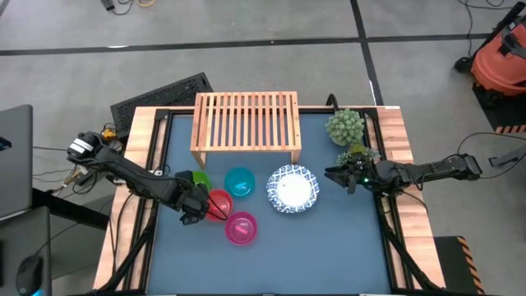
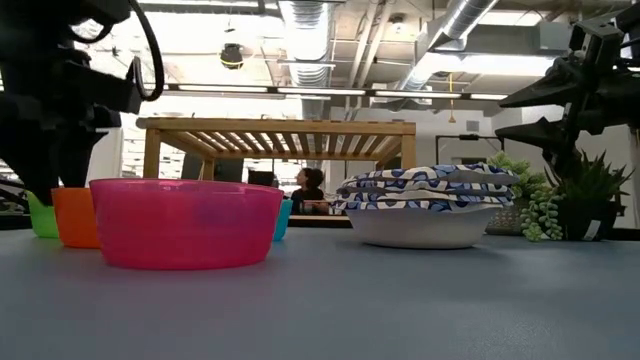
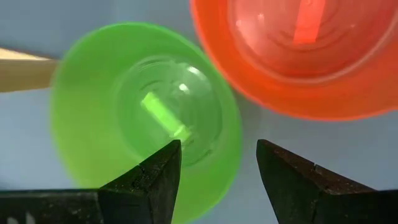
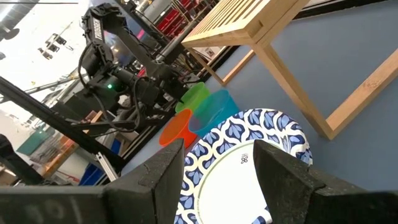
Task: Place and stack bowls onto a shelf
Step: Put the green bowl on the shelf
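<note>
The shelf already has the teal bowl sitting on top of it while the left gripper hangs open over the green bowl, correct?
Not quite. The high view shows the shelf bare; the teal bowl sits on the table in front of it. The left gripper does hang open over the green bowl.

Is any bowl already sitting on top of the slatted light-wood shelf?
No: in the high view the slatted light-wood shelf carries nothing, and the small magenta plastic bowl and white blue-rimmed bowls sit on the table.
</note>
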You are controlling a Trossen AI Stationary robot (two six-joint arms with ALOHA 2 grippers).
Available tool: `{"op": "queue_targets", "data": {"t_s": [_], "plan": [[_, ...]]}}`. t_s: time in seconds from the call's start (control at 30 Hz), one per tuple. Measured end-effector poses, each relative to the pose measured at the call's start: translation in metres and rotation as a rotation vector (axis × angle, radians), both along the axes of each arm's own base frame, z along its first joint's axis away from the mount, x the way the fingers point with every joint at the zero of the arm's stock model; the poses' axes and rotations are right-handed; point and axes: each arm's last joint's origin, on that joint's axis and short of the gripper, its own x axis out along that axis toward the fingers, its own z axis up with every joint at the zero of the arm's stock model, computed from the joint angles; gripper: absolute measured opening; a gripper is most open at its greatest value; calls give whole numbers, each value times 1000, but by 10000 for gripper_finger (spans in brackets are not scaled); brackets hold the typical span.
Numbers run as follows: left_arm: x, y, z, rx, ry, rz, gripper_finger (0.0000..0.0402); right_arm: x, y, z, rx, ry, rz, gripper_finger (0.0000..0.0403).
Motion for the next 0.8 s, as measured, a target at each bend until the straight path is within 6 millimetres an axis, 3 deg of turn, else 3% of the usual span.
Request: {"op": "queue_targets", "data": {"t_s": [0.23,0.37,0.57,0.8], "plan": [[-5,1,-11,-43,7,48,187,0,0,0,0,0,0,218],[-5,1,-11,-50,9,49,135,0,0,0,0,0,0,218],[-4,1,-11,-32,7,30,15,0,0,0,1,0,0,218],[-4,1,-10,-37,8,35,1,0,0,0,1,1,0,218]]}}
